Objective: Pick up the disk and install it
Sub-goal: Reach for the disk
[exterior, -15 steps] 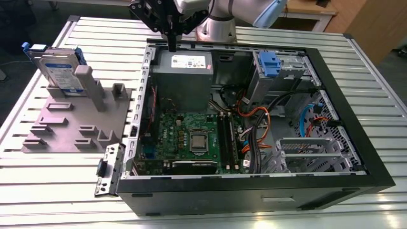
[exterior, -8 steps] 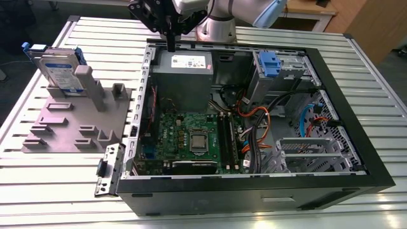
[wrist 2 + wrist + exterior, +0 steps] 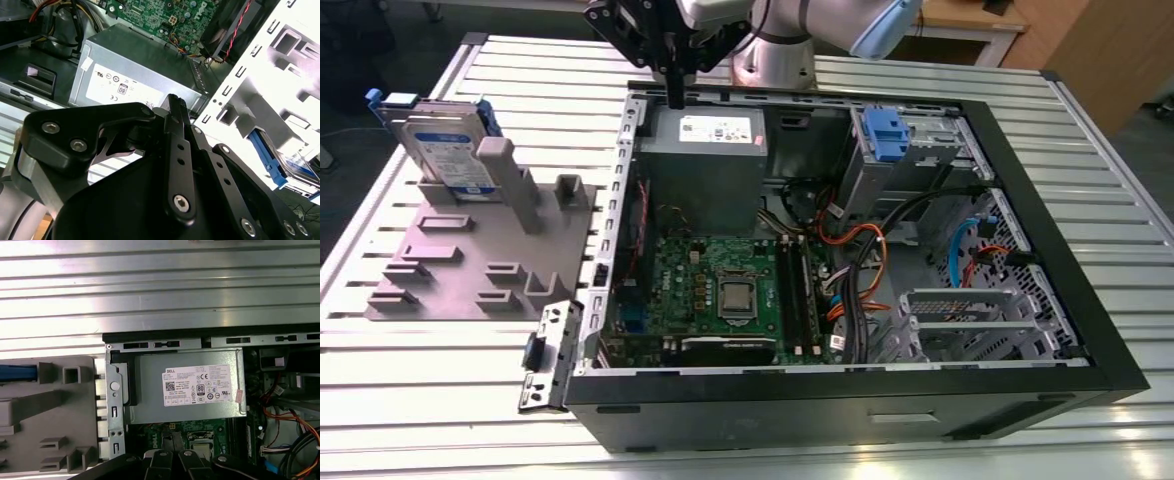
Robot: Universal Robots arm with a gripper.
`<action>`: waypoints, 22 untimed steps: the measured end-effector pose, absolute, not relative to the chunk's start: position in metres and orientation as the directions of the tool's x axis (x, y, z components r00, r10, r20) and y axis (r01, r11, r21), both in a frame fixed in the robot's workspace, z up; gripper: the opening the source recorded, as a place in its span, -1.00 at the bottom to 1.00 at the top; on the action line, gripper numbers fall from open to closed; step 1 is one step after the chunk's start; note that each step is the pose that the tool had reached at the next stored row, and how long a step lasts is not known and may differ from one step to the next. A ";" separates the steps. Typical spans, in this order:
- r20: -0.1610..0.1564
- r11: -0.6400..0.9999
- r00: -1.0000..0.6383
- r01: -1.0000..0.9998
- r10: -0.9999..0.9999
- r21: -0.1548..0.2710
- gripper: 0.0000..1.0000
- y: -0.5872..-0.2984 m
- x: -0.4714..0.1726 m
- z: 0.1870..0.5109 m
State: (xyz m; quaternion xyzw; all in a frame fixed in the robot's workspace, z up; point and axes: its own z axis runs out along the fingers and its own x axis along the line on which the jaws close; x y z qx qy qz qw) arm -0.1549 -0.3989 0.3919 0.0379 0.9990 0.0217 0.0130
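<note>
Hovering over the rear wall of the open computer case [image 3: 854, 392], the claw [image 3: 678, 98] hangs just above the power supply [image 3: 707, 160] with its fingers pressed together and nothing between them. The disk [image 3: 443, 140] stands on edge in a grey slotted holder [image 3: 467, 255] on the ribbed metal desk [image 3: 454, 385], outside the case on the exterior view's left and well apart from the claw.

The main risk, as I judge it, is height. The fingertips sit close to the power supply and the case rim, so a low sideways move could clip either. The disk looks lightly propped, so arriving with the fingers closed, or off-centre on a blue side rail, could tip it or drag the holder. Inside the case, loose orange and black cables [image 3: 854, 240] lie near the drive cage with the blue latch [image 3: 887, 135], and a carried disk could snag them.
</note>
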 end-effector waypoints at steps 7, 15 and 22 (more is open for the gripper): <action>-0.024 0.996 -0.997 0.075 0.076 0.044 -0.79 -0.399 -0.157 0.392; -0.024 0.996 -0.997 0.075 0.076 0.044 -0.79 -0.399 -0.160 0.392; -0.024 0.996 -0.997 0.075 0.076 0.044 -0.79 -0.399 -0.160 0.392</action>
